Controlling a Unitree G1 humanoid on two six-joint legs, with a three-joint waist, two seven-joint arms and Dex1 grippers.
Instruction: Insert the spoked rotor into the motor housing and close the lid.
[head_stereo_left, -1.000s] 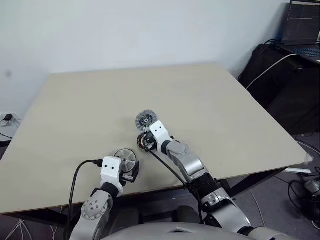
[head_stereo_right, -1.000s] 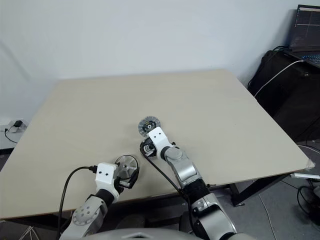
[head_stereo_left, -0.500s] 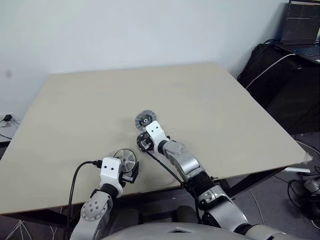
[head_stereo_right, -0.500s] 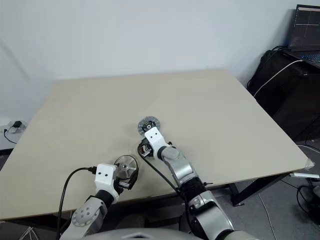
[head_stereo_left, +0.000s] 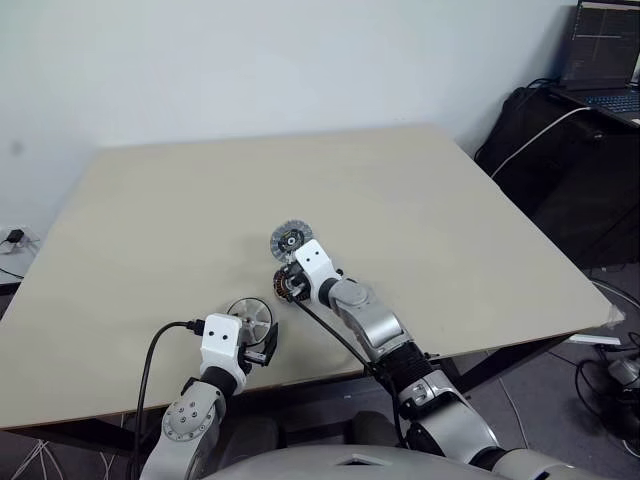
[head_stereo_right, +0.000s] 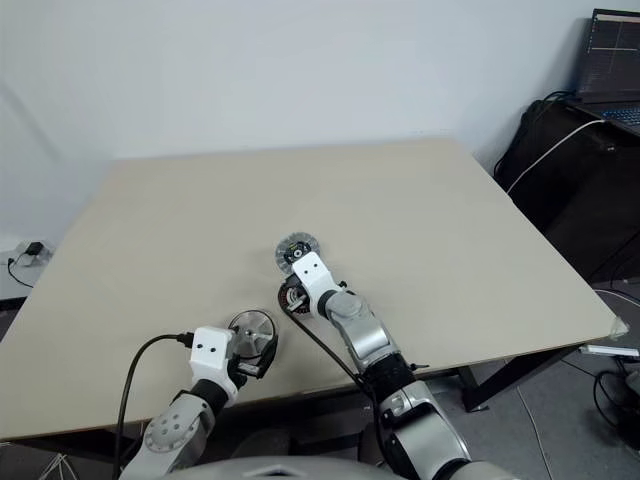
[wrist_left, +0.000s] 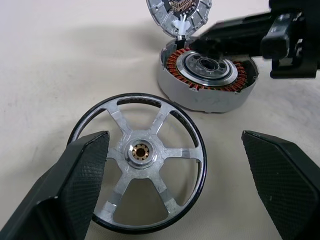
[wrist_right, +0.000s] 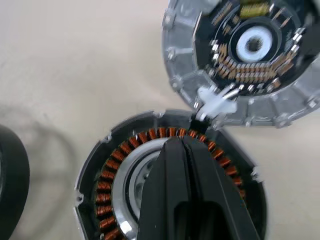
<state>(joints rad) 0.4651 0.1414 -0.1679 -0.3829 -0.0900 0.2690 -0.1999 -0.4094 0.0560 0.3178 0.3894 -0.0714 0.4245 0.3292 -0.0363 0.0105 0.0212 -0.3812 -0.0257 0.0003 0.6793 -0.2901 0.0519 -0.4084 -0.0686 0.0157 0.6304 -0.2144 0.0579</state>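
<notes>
Left wrist view showed the spoked rotor (wrist_left: 141, 166) lying flat on the beige worktop (wrist_left: 60, 65), low in the frame, between the two black fingers (wrist_left: 82, 170) of the left tool (wrist_left: 172, 187), which were spread wide and not touching it. Just beyond it, toward the upper right of that frame, sat the motor housing (wrist_left: 207, 75) with its copper windings exposed, and the lid (wrist_left: 177, 12) lay open at the top edge, joined to the housing by a small white connector. From the right wrist camera the right tool (wrist_right: 187, 165) had its fingers pressed together, pinching nothing, with the tips over the housing's (wrist_right: 165, 180) centre. In the left eye view the rotor (head_stereo_left: 252, 318) lay near the lower edge of the worktop, with the housing (head_stereo_left: 290, 284) and lid (head_stereo_left: 288, 240) closer to the middle.

Judging by this, the rotor was yet to be picked up. A good grasp would close evenly on opposite sides of the rim, keep the wheel level, and the right tool would need to clear the housing first, since it blocked the opening
</notes>
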